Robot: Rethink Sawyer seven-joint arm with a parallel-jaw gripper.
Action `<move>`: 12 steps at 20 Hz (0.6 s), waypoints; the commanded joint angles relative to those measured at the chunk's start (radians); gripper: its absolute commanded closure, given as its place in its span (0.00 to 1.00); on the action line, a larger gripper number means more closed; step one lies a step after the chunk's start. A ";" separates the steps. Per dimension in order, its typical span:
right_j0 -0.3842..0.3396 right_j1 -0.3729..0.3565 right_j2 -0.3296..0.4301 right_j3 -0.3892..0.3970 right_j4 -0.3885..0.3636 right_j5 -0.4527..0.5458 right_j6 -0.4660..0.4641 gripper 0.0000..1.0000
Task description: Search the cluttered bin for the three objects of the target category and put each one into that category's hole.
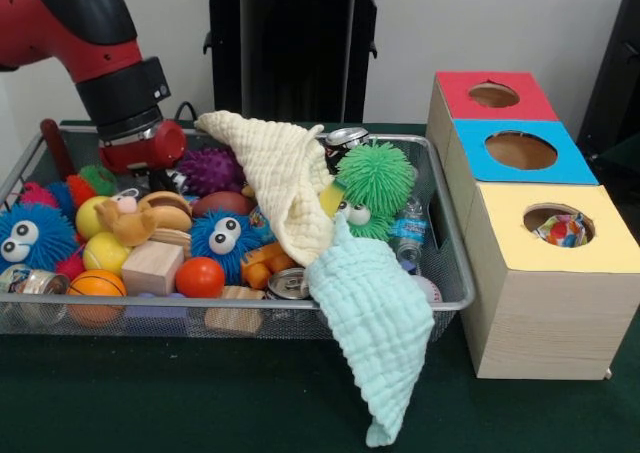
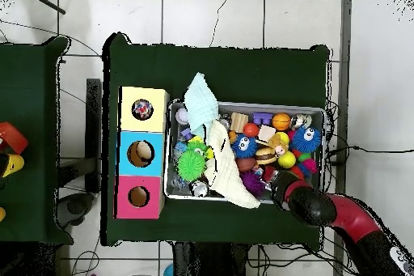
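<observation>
Reaching into the bin (image 1: 455, 273) at its ten o'clock corner in the front view, gripper (image 1: 142, 178) buried among toys; open or closed, cannot tell. Crowding around: purple ball (image 1: 210, 169), duck (image 1: 135, 218), blue balls (image 1: 225, 235), block (image 1: 152, 267), orange ball (image 1: 200, 277). Draped across the middle, yellow cloth (image 1: 280, 183); green cloth (image 1: 375, 323) spilling over the rim onto the counter (image 1: 150, 393). At three o'clock, box (image 1: 550, 303) with red, blue, yellow holes.
</observation>
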 commanded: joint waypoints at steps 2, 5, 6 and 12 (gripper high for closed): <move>-0.040 -0.101 0.196 0.090 0.045 0.065 -0.160 1.00; -0.051 -0.169 0.244 0.130 0.119 0.136 -0.137 1.00; -0.046 -0.177 0.241 0.128 0.126 0.148 -0.133 1.00; -0.021 -0.223 0.225 0.128 0.144 0.172 -0.116 1.00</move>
